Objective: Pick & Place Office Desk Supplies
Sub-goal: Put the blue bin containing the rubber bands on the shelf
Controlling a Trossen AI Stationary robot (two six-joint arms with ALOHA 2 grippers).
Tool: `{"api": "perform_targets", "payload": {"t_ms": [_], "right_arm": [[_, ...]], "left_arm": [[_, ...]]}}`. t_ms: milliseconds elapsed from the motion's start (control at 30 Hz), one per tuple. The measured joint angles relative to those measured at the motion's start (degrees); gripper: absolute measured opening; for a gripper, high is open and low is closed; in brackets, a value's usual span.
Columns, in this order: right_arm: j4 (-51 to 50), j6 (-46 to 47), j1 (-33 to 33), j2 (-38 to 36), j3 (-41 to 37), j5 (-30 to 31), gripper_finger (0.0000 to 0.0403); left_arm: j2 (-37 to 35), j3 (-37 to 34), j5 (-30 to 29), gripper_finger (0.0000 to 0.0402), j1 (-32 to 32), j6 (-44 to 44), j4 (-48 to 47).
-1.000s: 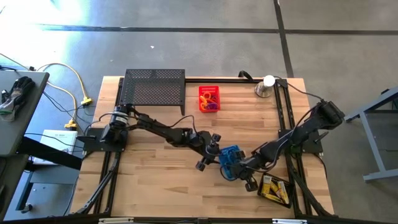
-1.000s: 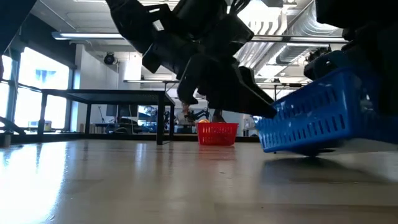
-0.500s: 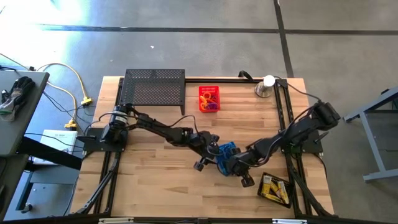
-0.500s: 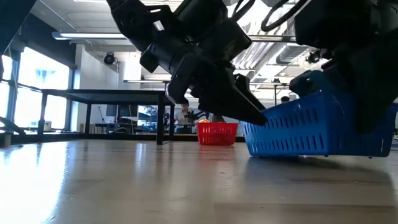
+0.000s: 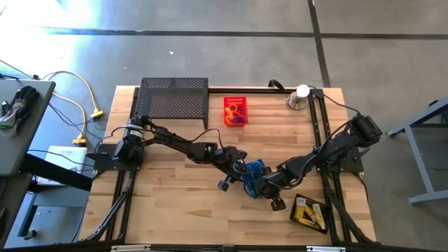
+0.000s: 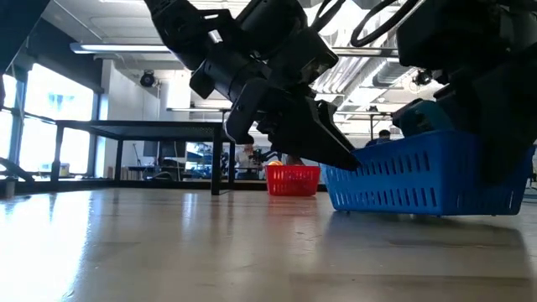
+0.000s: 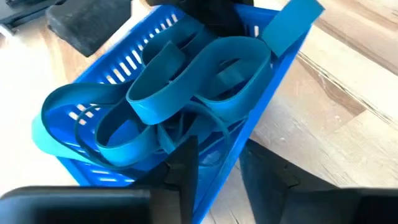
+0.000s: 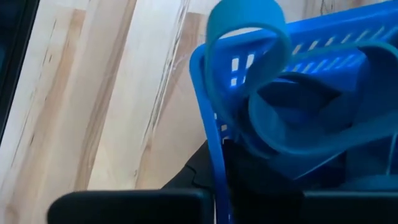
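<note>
A blue slotted basket [image 5: 255,173] stands flat on the wooden table near its middle, and several wide blue band loops [image 7: 186,87] lie in it. My left gripper [image 7: 221,180] is at the basket's left side, its fingers astride the wall. At the basket's right near corner my right gripper [image 8: 217,180] is shut on the rim. A red basket [image 5: 235,110] with small coloured loops stands farther back. Small yellow-and-white boxes [image 5: 308,210] lie at the near right. My left gripper has one finger [image 7: 185,167] inside the blue basket and one [image 7: 268,182] outside, with the side wall [image 7: 225,163] between them. The fingers slant down from the table's left. The basket rests on its bottom. My right gripper grips the basket's corner rim [image 8: 210,134], one finger inside the basket and one [image 8: 198,169] outside. It comes from above, slanting from the table's right. The basket's bottom is on the table.
A black mesh shelf [image 5: 173,98] stands at the far left of the table. A silver dome with a white ball [image 5: 299,96] is at the far right. Black frame rails [image 5: 323,133] run along both table sides.
My right gripper has gone down and a little toward the table's left with the blue basket. The basket was tilted with one side raised; it now stands flat on the table, closer against my left gripper's fingers.
</note>
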Motion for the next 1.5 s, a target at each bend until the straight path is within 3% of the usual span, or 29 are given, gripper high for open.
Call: {"api": "perform_targets", "payload": {"t_ms": [133, 433, 633, 767, 933, 1333, 1500], "right_arm": [[-0.6, 2.3, 0.0, -0.4, 0.0, 0.3, 0.0032], [-0.4, 6.2, 0.3, -1.5, 0.0, 3.3, 0.0110], [-1.2, 9.6, 1.0, -1.5, 0.0, 3.3, 0.0153], [-1.8, 11.5, 1.4, -1.5, 0.0, 3.5, 0.0157], [-3.2, 13.6, 1.4, -2.1, 0.0, 3.1, 0.0158], [-8.3, 17.4, 1.6, -10.8, 0.0, 8.3, 0.0145], [-9.1, 21.7, 1.6, -12.2, 0.0, 9.4, 0.0144]], "left_arm": [[0.0, 0.0, -0.2, 0.0084, 0.0, 0.1, -0.5], [0.1, -0.2, -1.1, 0.0074, 0.0, -0.7, -2.1], [0.1, -0.2, -2.0, 0.0033, -0.3, -0.7, -1.7], [0.1, 0.0, -1.8, 0.0008, -0.3, -2.3, -1.6], [-0.6, 0.0, -2.2, 0.0007, -0.3, -4.6, -2.8], [-2.6, -0.1, -4.9, 0.0005, 0.4, -9.3, -7.2], [-5.6, 0.3, -11.8, 0.0004, -0.5, -12.8, -14.9]]}}
